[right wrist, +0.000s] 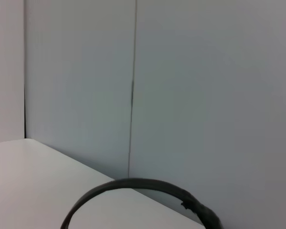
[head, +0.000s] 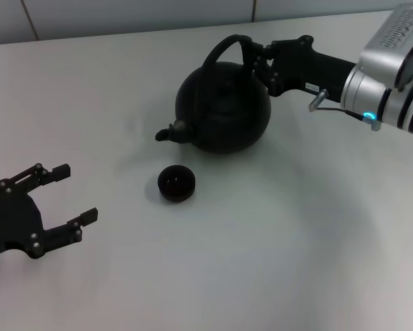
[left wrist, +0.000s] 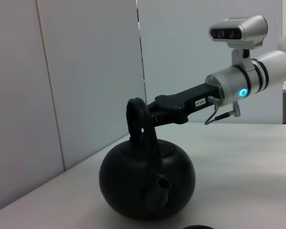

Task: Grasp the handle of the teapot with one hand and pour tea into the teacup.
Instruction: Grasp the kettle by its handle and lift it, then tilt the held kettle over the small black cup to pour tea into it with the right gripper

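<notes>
The black teapot (head: 223,107) sits on the white table, its stubby spout pointing toward my left side. Its arched handle (head: 227,45) rises over the top. My right gripper (head: 256,61) reaches in from the right and is at the top of the handle's right end. The left wrist view shows it (left wrist: 150,112) meeting the handle (left wrist: 140,124) above the pot (left wrist: 147,183). The handle's arc also shows in the right wrist view (right wrist: 133,183). The small black teacup (head: 176,183) stands just in front of the spout. My left gripper (head: 76,192) is open and empty at the table's front left.
The white table (head: 296,241) spreads to the front and right of the teapot. A pale panelled wall (left wrist: 85,71) stands behind the table.
</notes>
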You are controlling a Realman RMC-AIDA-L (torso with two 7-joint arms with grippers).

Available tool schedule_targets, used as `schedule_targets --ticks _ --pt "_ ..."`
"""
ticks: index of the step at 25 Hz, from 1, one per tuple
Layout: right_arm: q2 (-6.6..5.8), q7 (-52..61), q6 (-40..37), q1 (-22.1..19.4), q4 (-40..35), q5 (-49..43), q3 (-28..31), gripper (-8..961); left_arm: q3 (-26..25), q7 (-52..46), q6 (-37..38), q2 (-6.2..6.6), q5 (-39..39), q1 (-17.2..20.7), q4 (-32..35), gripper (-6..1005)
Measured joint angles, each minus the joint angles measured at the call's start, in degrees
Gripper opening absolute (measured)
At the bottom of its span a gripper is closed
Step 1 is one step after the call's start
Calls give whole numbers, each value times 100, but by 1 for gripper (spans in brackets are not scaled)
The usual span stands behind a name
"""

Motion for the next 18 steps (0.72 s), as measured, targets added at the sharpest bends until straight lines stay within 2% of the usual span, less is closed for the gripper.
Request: schedule_targets --ticks 10,13,18 --pt "8 -38 -277 -178 -554 -326 -16 75 0 15 1 -4 -28 6 0 813" --pt "-36 -4 -414 -264 -792 -338 -215 75 0 15 1 -4 -32 9 0 813" --pt "-36 -23 -426 -312 -1000 -473 -321 74 0 16 1 -5 -36 16 0 813"
